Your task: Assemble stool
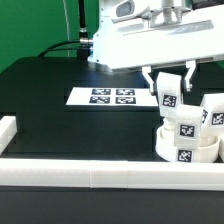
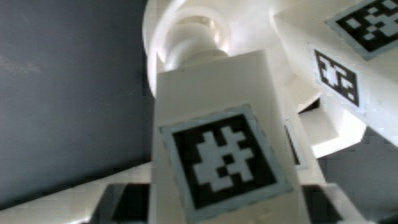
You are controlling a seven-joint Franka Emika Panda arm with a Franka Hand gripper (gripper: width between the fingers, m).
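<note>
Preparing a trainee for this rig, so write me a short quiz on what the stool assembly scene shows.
1. True or false: the two-finger gripper is open and empty.
2. Where does the flat white marker board lie relative to the thick round white plastic seat? A: to the exterior view's left of it. B: on top of it. C: to the exterior view's right of it.
3. Fill in: the gripper is shut on a tagged ____.

Key
1. False: it is shut on a part.
2. A.
3. The short blocky white plastic leg.
</note>
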